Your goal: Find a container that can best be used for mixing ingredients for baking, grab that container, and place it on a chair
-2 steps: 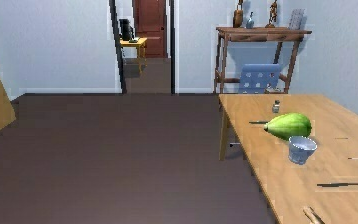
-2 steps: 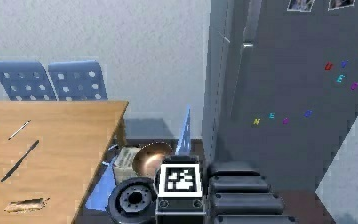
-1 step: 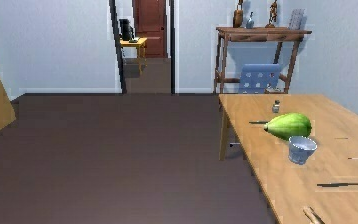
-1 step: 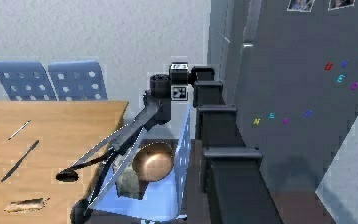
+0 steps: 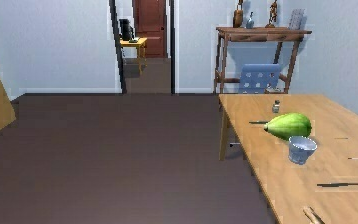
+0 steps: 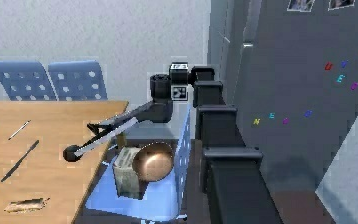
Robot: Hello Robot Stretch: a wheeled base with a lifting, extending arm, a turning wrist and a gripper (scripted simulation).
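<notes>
1 coppery bowl [image 6: 155, 160] sits near gripper [image 6: 80, 141], apparently on chair [image 6: 107, 190].

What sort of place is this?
Likely a dining room: a long wooden table bearing a green oval fruit and a pale blue cup, with a blue chair beyond it.

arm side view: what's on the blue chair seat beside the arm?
A shiny brown rounded bowl lies on the blue chair seat, with a paler boxy thing against its left side. The arm leaves the seat's right part in view.
</notes>
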